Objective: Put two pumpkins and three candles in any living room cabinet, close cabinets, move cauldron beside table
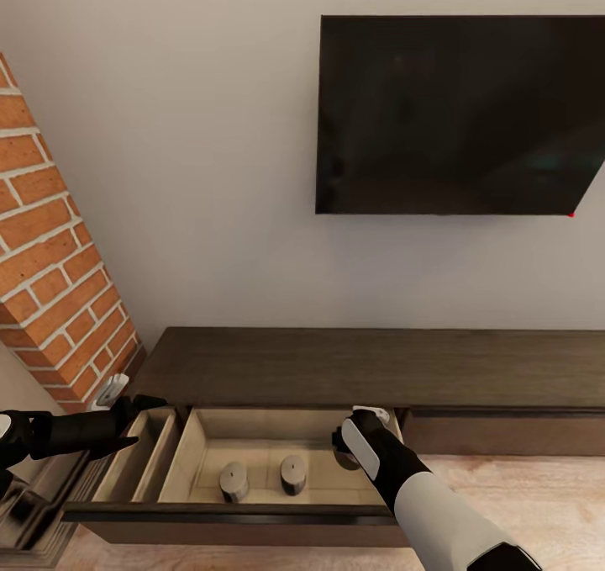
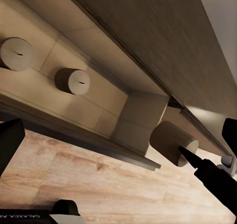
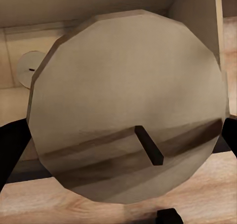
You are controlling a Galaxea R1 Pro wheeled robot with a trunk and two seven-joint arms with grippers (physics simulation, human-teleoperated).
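The right pincer [image 1: 351, 446], clamped on a candle [image 3: 128, 110], hangs over the open cabinet [image 1: 277, 470] drawer's right end; releasing high, it could roll into the two candles [image 1: 234, 478] inside. The left pincer [image 1: 139, 424] stands apart.

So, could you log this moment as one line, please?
drawer open | two candles inside | right gripper holds third candle over drawer | left gripper open

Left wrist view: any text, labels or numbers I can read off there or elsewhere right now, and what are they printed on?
"GALAXEA A…", upside down and cut off by the frame edge, on the robot's own dark arm link.
Nothing else is legible: the TV, cabinet and candles carry no visible text.
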